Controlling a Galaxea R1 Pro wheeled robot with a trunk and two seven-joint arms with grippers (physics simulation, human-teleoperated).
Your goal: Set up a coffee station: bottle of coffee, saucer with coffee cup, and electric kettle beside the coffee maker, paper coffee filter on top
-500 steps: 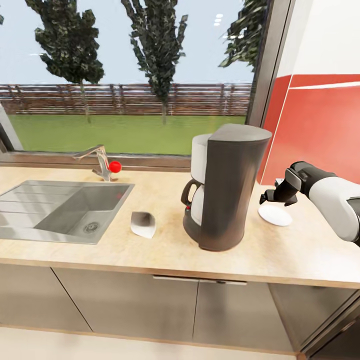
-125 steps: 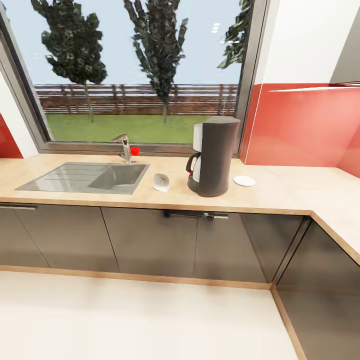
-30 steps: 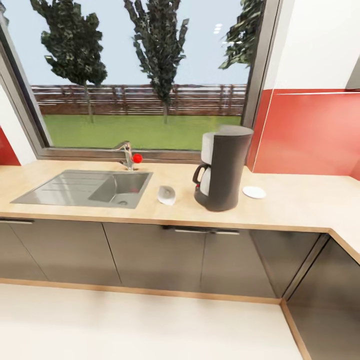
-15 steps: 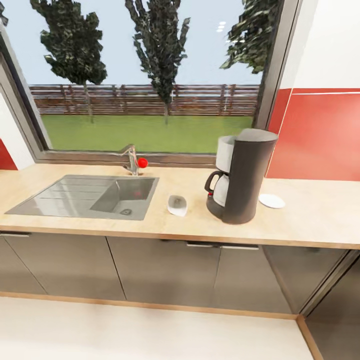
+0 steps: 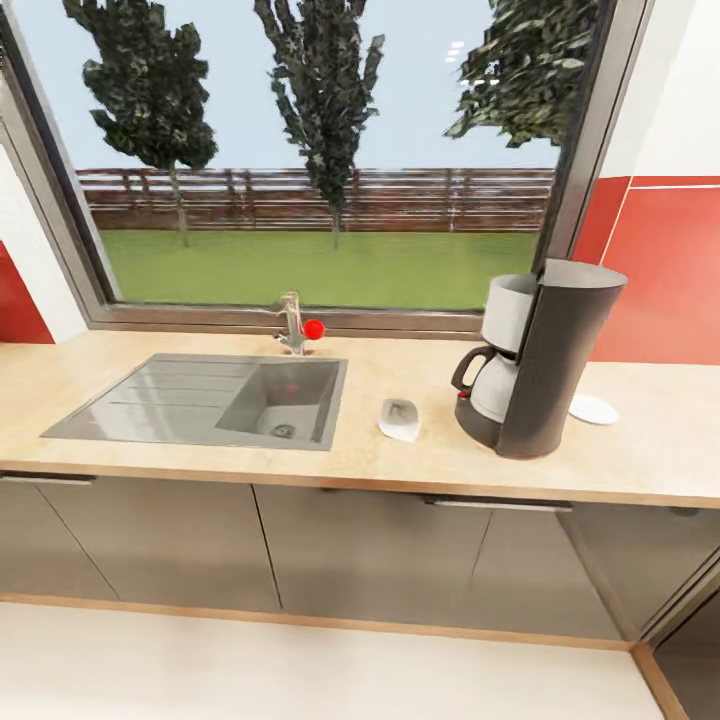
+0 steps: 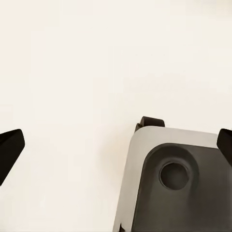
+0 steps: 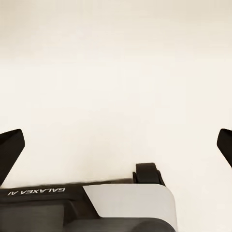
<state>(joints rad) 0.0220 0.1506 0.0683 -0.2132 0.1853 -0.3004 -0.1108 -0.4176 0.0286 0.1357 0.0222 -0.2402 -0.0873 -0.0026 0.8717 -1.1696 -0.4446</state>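
1. Nearest, the left gripper [image 6: 116,145] and the right gripper [image 7: 116,145] both point down at pale floor; in each wrist view the dark fingertips sit at opposite edges with nothing between them, so both are spread wide and empty. Part of the robot's grey base [image 6: 169,183] lies below.
2. On the countertop [image 5: 640,470], the paper coffee filter [image 5: 399,419] lies near the front, at about 9 o'clock from the coffee maker [image 5: 545,360] and apart from it. I judge it light, soft and easily crushed; a gentle pinch on its raised rim looks best.
3. The coffee maker stands upright, carafe handle toward the sink [image 5: 200,400]. Its flat top is where the filter belongs.
4. Farther back, at about 2 o'clock from the coffee maker, the white saucer [image 5: 593,408] lies flat, near it. It looks stiff, thin and breakable, hard to lift except by the edge.
5. Beyond, the faucet [image 5: 293,325] stands below the window [image 5: 330,200].
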